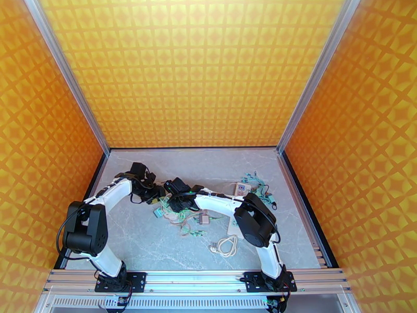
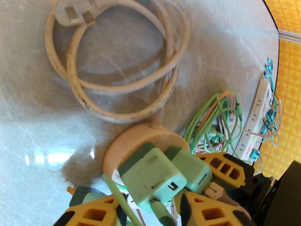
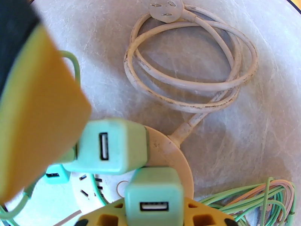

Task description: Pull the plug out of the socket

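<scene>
The round beige socket (image 2: 128, 142) sits low in the middle of the left wrist view, and at the bottom centre of the right wrist view, its slotted face partly showing. Several green plugs are clustered on it. The left gripper (image 2: 148, 202) has its yellow fingers on either side of the big green plug (image 2: 150, 177), but I cannot tell whether they press on it or stand clear. The right gripper (image 3: 154, 208) is pinched on the second green plug (image 3: 154, 194), whose USB port faces the camera. From the socket a dirty white cord (image 2: 116, 117) runs up the frame into a loose coil on the grey marble table (image 1: 146, 241), ending in a wall plug (image 2: 73, 14) at the upper left. A tangle of green and pink cables (image 2: 214, 121) lies to the right, and beyond it, near the right edge, a long white power strip (image 2: 257, 117).
</scene>
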